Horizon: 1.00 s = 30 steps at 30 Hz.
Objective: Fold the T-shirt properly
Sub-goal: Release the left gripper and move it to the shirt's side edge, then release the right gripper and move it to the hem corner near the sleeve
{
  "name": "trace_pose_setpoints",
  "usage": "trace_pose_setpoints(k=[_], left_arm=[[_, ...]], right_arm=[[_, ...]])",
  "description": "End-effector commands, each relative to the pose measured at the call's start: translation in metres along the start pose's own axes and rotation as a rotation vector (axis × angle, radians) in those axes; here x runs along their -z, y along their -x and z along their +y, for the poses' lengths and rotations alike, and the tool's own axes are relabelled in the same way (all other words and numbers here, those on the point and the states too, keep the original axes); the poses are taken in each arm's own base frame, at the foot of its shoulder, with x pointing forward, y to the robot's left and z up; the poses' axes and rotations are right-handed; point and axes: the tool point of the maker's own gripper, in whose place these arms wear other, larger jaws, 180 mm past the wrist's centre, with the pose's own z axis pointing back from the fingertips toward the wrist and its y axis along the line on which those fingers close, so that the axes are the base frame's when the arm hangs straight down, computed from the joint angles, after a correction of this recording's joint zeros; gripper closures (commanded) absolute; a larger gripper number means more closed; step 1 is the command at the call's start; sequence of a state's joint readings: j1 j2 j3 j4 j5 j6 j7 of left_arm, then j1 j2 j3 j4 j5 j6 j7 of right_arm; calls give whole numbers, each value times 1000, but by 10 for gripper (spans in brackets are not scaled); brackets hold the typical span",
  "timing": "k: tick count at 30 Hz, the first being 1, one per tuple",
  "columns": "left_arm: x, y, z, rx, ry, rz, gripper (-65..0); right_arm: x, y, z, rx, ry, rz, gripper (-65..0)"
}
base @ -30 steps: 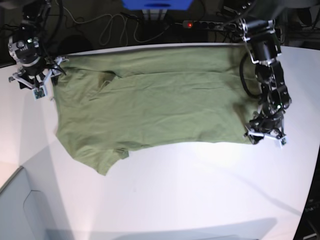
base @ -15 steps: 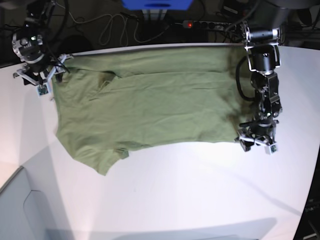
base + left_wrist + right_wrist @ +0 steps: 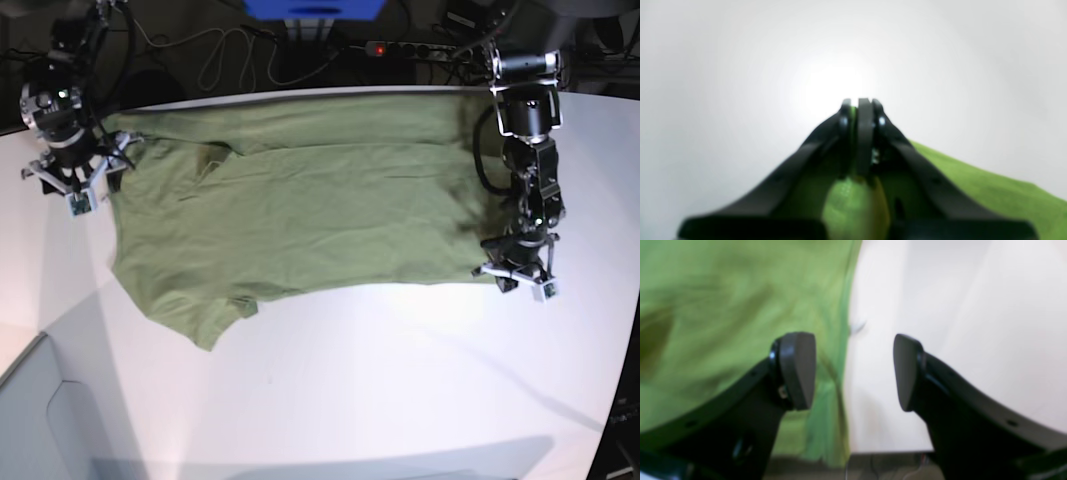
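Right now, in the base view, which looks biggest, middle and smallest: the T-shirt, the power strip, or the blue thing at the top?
1. T-shirt, by far the biggest.
2. Blue thing, though the picture's top edge cuts it off.
3. Power strip, long and thin.
The last two look close, and both sit farther back, so that order is unsure.

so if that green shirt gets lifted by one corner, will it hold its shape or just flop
Probably flop: the T-shirt lies flat and wrinkled, and bunches between the left gripper's shut jaws. Likely light. Dragged across the smooth white table, it would probably slide and crease.

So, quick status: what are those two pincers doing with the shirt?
Left pincer shut on T-shirt hem corner. Right pincer open, straddling shirt edge. Nothing in the way.
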<state>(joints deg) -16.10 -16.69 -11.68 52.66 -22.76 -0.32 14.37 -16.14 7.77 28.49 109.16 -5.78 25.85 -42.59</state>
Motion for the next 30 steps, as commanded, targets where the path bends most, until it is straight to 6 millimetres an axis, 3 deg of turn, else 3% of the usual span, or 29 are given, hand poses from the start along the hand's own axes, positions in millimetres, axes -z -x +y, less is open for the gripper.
trace_pose_setpoints(k=[1,5,11,17,19,25,30], left_arm=[[-2,3,2,13,-6,31,0],[-7,-15,-7,29,16,-18,0],[-13,-19,-11,42,27,-36,0],[-13,-22,-11,43,29,-45,0],[-13,-21,-12,42,30,-44,0],[-13,-21,-12,42,29,-44,0],[-13,-20,-13,39,29,-43,0]], right_arm=[[-2,-21,-11,-23,21,-61,-352],[12,-50,-28,-18,42,-116,-355],[63,-99,-45,101,0,-170,-356],[134,-144,-15,175,-189,-109,-356],[149,-165,-3,184,-243,-131,-356],[167,-202,16,193,-306,-294,-356],[180,-207,34,200,-350,-350,-357]])
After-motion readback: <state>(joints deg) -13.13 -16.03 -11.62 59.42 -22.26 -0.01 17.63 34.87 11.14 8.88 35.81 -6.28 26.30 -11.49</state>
